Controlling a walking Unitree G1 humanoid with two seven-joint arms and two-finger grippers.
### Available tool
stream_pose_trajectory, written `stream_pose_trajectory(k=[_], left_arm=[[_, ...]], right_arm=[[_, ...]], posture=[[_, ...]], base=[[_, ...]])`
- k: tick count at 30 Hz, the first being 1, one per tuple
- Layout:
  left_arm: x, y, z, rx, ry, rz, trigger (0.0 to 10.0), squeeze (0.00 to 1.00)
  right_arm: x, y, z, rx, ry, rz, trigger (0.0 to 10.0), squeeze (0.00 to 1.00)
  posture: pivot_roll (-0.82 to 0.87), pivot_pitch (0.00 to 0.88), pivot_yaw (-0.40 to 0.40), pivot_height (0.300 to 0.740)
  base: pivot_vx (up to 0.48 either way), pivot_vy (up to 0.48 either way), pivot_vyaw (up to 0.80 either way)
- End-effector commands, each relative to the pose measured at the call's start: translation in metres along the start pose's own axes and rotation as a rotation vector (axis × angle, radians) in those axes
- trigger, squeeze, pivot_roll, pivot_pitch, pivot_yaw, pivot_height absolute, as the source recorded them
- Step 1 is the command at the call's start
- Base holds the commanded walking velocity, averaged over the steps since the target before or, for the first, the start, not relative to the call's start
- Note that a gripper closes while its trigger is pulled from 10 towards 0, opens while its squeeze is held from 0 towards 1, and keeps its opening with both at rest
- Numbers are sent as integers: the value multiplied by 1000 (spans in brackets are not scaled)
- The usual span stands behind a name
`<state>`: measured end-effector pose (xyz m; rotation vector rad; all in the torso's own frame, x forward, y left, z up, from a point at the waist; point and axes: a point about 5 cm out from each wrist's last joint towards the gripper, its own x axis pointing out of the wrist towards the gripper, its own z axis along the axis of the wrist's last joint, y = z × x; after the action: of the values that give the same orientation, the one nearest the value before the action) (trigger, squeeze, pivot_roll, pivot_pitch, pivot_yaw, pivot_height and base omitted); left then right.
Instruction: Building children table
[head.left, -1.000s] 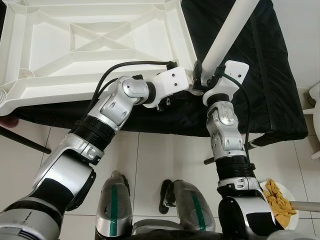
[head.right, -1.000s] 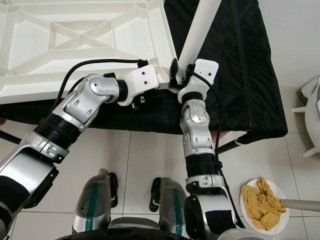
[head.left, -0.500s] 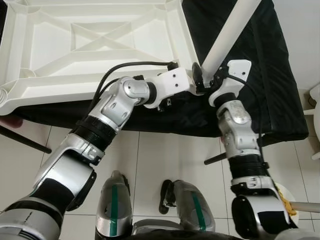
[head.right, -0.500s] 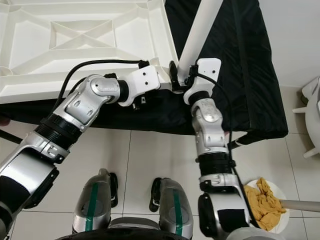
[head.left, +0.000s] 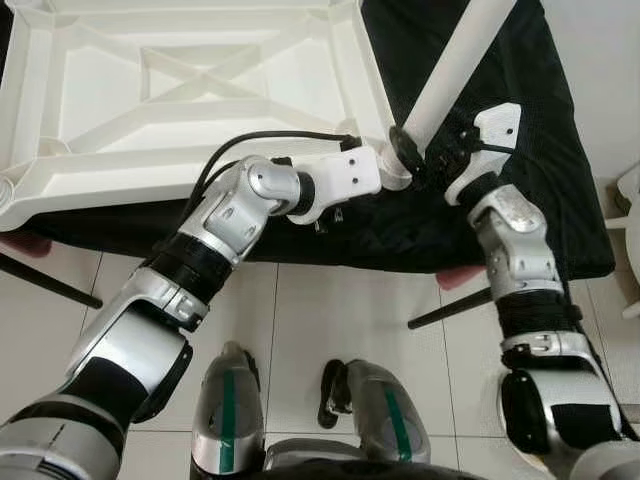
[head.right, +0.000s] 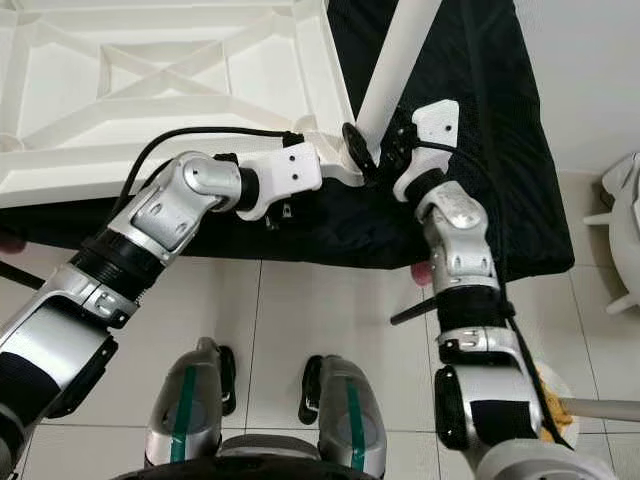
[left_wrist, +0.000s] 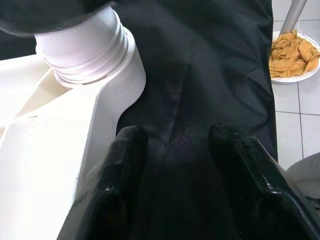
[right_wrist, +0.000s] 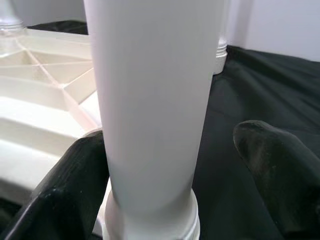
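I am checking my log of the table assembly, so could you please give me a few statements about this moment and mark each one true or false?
1. The white tabletop lies upside down, its ribbed underside facing up. True.
2. The white table leg lies flat on the floor. False: it stands tilted at the tabletop's near corner, its threaded end at the corner socket.
3. The right gripper has its fingers open, one on each side of the leg. True.
4. The left gripper is shut on the leg. False: its fingers are open over the black cloth, beside the corner socket.
5. The tabletop rests on bare tiles. False: it rests on the black cloth.
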<state>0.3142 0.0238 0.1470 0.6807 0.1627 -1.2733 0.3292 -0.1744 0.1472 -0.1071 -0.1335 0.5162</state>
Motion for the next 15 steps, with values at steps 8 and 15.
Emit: stream_pose_trajectory(k=[8, 15], left_arm=[[1, -2, -2, -3, 5, -20, 10000, 0], [0, -1, -2, -4, 7, -24, 10000, 0]], right_arm=[[1, -6, -1, -12, 25, 108, 10000, 0], [3, -9, -3, -13, 17, 114, 10000, 0]], posture=[[23, 35, -53, 740], [23, 39, -50, 740]], base=[[0, 0, 0], [0, 0, 0]])
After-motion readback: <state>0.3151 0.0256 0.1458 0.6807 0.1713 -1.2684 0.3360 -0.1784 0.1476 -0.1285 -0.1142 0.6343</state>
